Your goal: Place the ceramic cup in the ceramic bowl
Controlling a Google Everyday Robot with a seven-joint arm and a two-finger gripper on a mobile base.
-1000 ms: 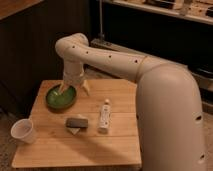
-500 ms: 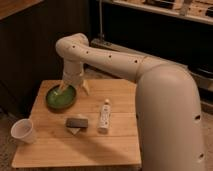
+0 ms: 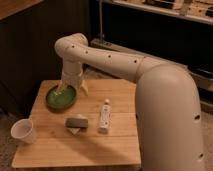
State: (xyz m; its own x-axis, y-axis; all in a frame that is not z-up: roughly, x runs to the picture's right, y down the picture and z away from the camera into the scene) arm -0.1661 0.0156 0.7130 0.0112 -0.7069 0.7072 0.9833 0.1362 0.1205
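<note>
The ceramic cup [image 3: 24, 131], small, white and upright, stands at the wooden table's front left corner, far from the gripper. The ceramic bowl [image 3: 61, 98], dark green with a lighter inside, sits at the table's back left. My gripper [image 3: 71, 89] hangs high over the bowl's right side and points down. It is open: both fingers are well above the bowl. Nothing is held between them. The cream arm runs from the gripper up and across to the right.
A white bottle [image 3: 104, 116] lies on its side at the middle of the table [image 3: 115, 150]. A small dark block [image 3: 76, 123] on a pale scrap rests left of it. Dark cabinets stand behind, and the robot's bulky body fills the right side.
</note>
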